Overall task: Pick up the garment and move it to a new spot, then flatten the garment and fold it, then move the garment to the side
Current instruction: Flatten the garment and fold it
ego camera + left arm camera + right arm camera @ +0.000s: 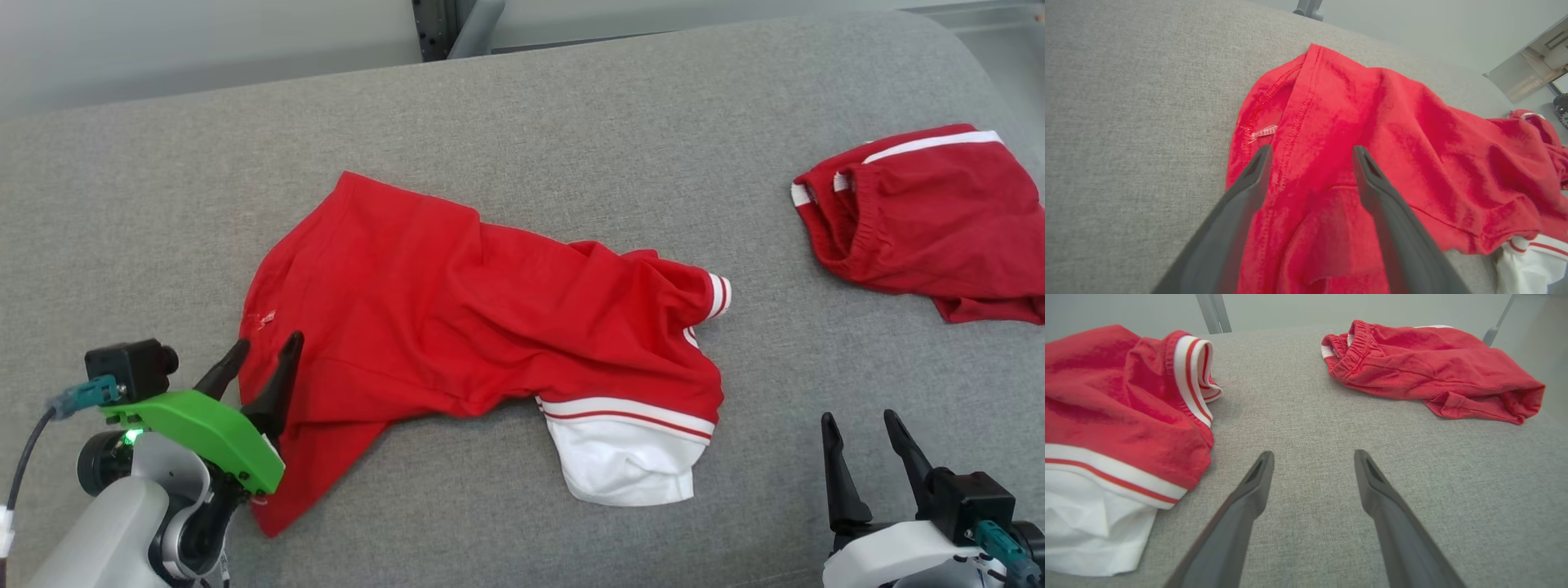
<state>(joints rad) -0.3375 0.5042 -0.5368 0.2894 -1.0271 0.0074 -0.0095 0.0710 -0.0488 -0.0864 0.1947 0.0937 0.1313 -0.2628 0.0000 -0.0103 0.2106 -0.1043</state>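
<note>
On grey cushion (571, 122): one garment (457, 327), one shorts (939, 220), left tool (269, 341), right tool (859, 416).

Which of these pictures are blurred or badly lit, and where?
Head view: even soft light, sharp, a faint shadow under the red shirt. Left wrist view: the left gripper blurs toward the bottom edge. Right wrist view: the grey surface is sharp, the right gripper soft.

A grey fabric cushion (571, 106) spreads wide, its weave coarse and even. Red shorts (931, 220) with a gathered waistband and white stripes lie crumpled on the cushion, near its right edge. A dark metal post (433, 28) stands just behind the cushion's far edge.
</note>
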